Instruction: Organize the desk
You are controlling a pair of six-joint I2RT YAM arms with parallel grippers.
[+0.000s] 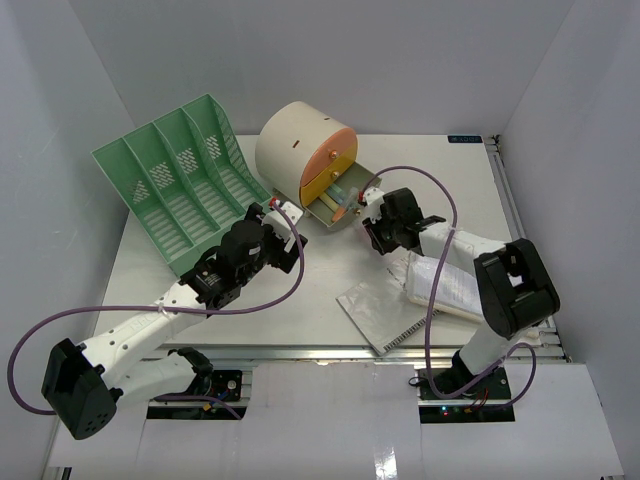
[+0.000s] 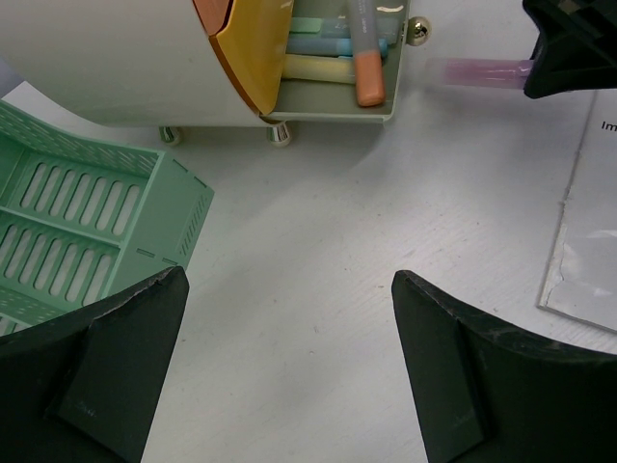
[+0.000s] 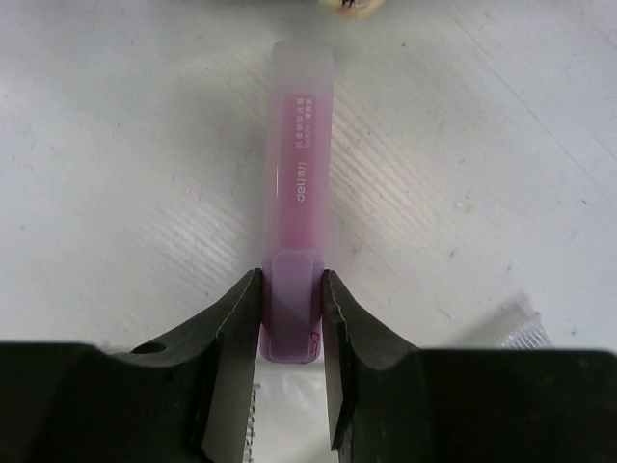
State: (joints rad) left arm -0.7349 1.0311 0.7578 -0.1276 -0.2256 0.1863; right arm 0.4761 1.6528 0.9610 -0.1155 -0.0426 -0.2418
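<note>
While the right gripper (image 3: 292,282) pinches a pink highlighter (image 3: 301,174), the white desk (image 1: 325,265) lies flat.
Metal rails line its front edge; the left gripper (image 2: 289,278) gapes wide.

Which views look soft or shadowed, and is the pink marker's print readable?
Top external: even, diffuse light, only soft shadows on the desk. Left wrist: drawer unit throws a soft shadow; pink marker looks blurred. Right wrist: marker print in focus, right gripper dark, little detail.
</note>
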